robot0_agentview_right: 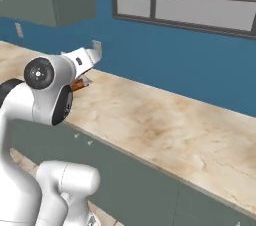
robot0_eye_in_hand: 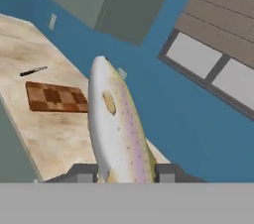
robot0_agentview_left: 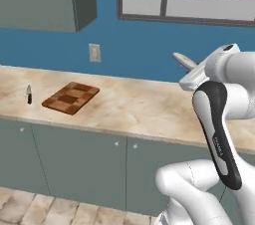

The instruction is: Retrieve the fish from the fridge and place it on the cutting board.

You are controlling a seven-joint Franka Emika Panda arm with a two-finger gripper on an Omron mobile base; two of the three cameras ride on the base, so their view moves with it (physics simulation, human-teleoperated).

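The gripper (robot0_eye_in_hand: 124, 172) is closed on the fish (robot0_eye_in_hand: 116, 129), which is clamped between the two fingertips (robot0_eye_in_hand: 82, 173) and stands out lengthwise ahead of them in the hand view. The fish is pale silvery with a faint pink band and small speckles along its flank. In the left base view the fish (robot0_agentview_left: 185, 60) is seen projecting from the hand, raised in the air above the counter (robot0_agentview_left: 134, 104) and in front of the blue wall (robot0_agentview_left: 139, 55).

The cutting board (robot0_agentview_left: 70, 97) lies flat on the counter, well apart from the fish and off to the left of it in the left base view. It is made of light and dark brown checkered blocks. A knife (robot0_agentview_left: 29, 94) with a black handle lies on the counter just beyond the far side of the cutting board from the fish, not touching the board. In the hand view the cutting board (robot0_eye_in_hand: 57, 97) and the knife (robot0_eye_in_hand: 33, 71) are seen to the left of the held fish.

An outlet plate (robot0_agentview_left: 94, 53) is mounted on the wall above the cutting board.
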